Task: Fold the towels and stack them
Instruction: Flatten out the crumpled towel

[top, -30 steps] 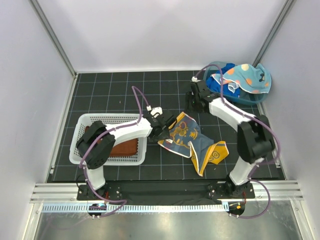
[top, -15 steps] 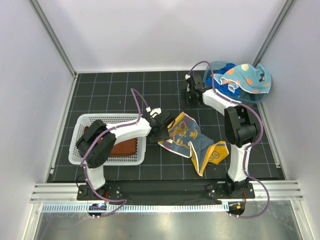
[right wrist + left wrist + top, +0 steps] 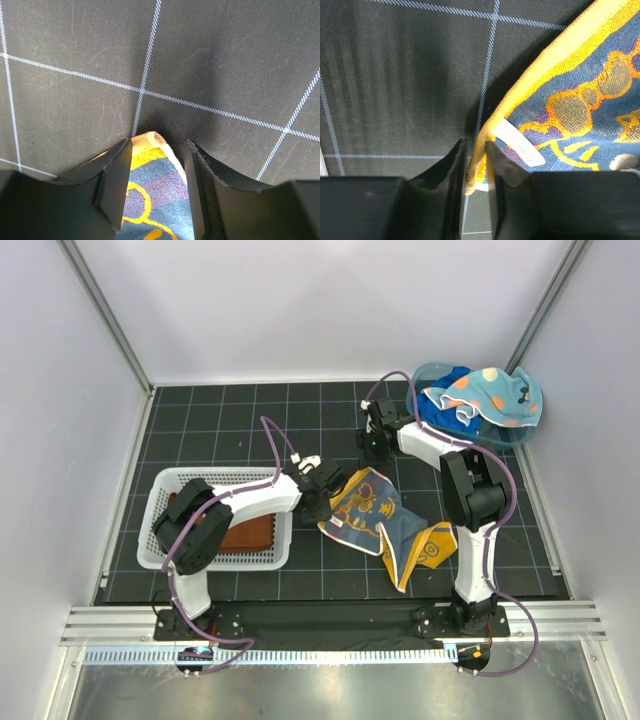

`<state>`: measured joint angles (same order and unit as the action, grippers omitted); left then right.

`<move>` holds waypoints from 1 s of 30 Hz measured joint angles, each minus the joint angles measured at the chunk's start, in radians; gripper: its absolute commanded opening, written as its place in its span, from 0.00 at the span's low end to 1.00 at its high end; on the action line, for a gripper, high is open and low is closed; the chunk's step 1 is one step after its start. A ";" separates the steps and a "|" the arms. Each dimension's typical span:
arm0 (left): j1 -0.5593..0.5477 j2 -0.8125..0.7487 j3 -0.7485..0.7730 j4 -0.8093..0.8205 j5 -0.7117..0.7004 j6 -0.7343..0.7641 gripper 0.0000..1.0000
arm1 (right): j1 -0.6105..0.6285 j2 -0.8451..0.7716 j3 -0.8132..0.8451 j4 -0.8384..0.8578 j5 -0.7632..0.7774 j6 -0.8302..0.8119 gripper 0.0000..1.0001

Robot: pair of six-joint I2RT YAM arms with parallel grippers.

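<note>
While no towel yet lies flat, the black gridded counter point(image 3: 220, 430) carries everything. At its left stands a white mesh basket point(image 3: 160, 502) with a rust-brown towel point(image 3: 250, 535) inside. At the far right is a blue plastic tub point(image 3: 423, 375), with a light blue spotted towel point(image 3: 490, 395) draped over a royal blue towel point(image 3: 440, 412).

Item in hand: a blue-and-yellow patterned terry towel point(image 3: 375, 510), rumpled on the counter between the two arms, just right of the basket. It is partly doubled over, with the yellow underside showing at the near end.

- Axis: the long axis runs on a diagonal, from far-left to near-right. The far corner points away from the arm bases.
- Left pincer point(image 3: 476, 145): narrow, nipped on the yellow hem at the towel's left edge, beside a small white label point(image 3: 517, 147).
- Right pincer point(image 3: 157, 145): wide, straddling the far corner of the same towel. The cloth lies between the fingers and is not gripped.

Judgement on handling: soft, light and limp, with no stiffness of its own, so it will sag and trail from any single hold. The terry pile should grip well and is not fragile. Best holds are two neighbouring corners on the thick hem, taken deep enough that the edge cannot slide out, then drawn apart to spread the cloth. A hold on one layer only is wanted, and the doubled near end may drag.
</note>
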<state>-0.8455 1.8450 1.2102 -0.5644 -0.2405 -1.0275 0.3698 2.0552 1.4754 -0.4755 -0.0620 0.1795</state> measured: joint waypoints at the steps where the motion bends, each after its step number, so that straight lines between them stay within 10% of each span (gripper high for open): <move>1: 0.002 0.000 0.000 0.000 0.002 0.005 0.19 | 0.001 0.001 0.000 -0.001 0.000 -0.002 0.45; 10: 0.030 0.021 0.047 -0.016 0.014 0.063 0.00 | 0.001 0.009 0.000 0.001 0.016 0.002 0.03; 30: 0.062 -0.012 0.441 -0.225 -0.105 0.390 0.00 | -0.001 -0.394 -0.021 -0.032 0.150 0.066 0.01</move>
<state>-0.7834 1.8328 1.6516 -0.7895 -0.3450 -0.6376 0.3691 1.6608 1.4544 -0.5076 0.0883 0.2459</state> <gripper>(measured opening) 0.021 0.041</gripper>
